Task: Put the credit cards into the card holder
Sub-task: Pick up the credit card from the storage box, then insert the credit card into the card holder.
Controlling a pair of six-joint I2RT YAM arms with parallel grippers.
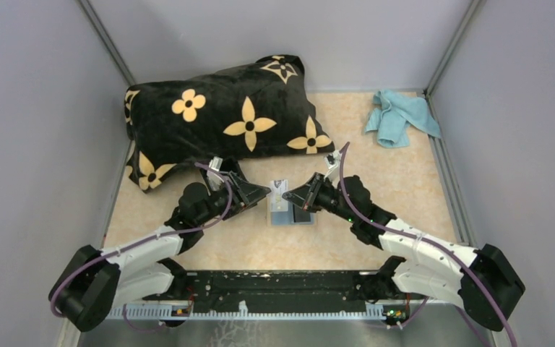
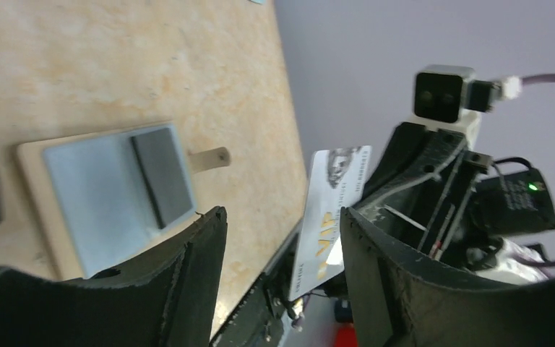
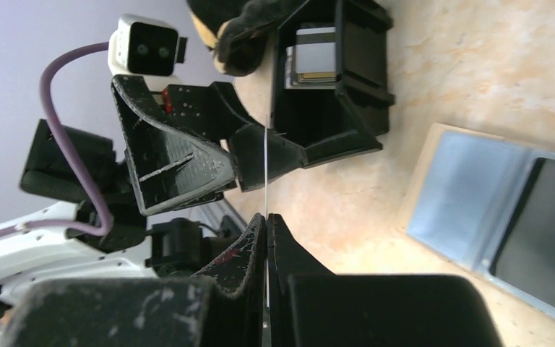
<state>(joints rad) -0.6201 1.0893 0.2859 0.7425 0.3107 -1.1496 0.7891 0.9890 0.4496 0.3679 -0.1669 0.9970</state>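
Observation:
My right gripper [image 3: 267,215] is shut on a white credit card [image 2: 329,217] with gold lettering, held upright on its edge above the table. In the right wrist view that card [image 3: 267,166] is only a thin line. The left gripper [image 2: 283,211] is open and the card stands just beyond its fingertips, close to the right finger [image 2: 376,246]. From above, both grippers [image 1: 264,193] [image 1: 289,195] meet over the card [image 1: 280,189]. Below them a light blue tray with a dark panel [image 2: 108,199] lies flat on a pale beige base [image 1: 290,215]. The black card holder [image 3: 332,94] stands behind the left gripper with cards [image 3: 314,58] in it.
A big black pillow with yellow flowers [image 1: 224,119] fills the back left, its corner [image 3: 238,25] right beside the card holder. A light blue cloth [image 1: 401,116] lies at the back right. Grey walls close in the table on three sides.

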